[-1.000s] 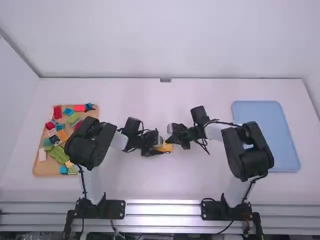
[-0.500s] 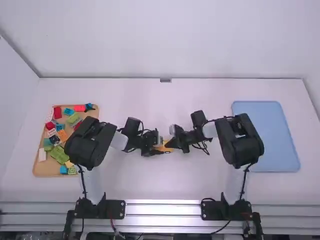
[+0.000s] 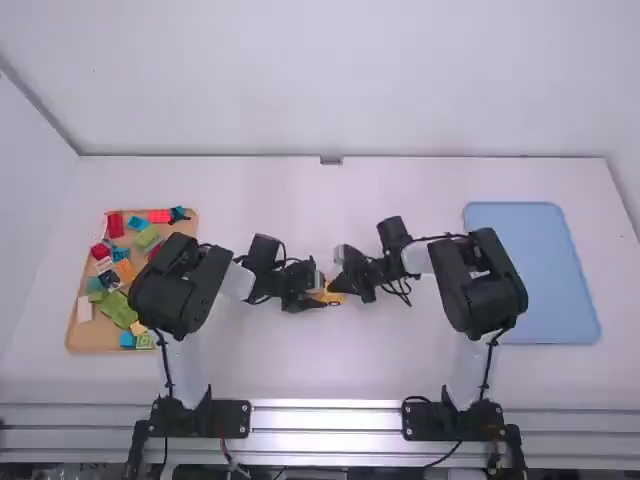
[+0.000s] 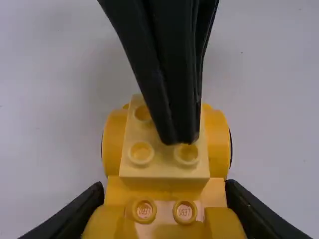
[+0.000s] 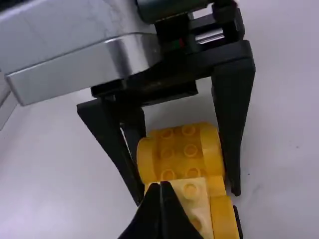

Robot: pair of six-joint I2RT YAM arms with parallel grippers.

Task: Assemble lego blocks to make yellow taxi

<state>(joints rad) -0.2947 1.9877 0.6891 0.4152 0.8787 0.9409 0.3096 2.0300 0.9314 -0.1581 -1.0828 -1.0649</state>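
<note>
Yellow taxi (image 4: 217, 144) was clamped by the left gripper (image 3: 321, 296). The right gripper (image 3: 334, 287), fingers together, stood over its pale block (image 4: 163, 162).

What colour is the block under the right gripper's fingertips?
Pale yellow block, best seen in left wrist view.

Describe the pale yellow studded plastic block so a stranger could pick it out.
On the white table, the black left gripper grips a yellow plastic toy car body. The block sits on top, its creamier shade setting it apart from the deeper yellow.
</note>
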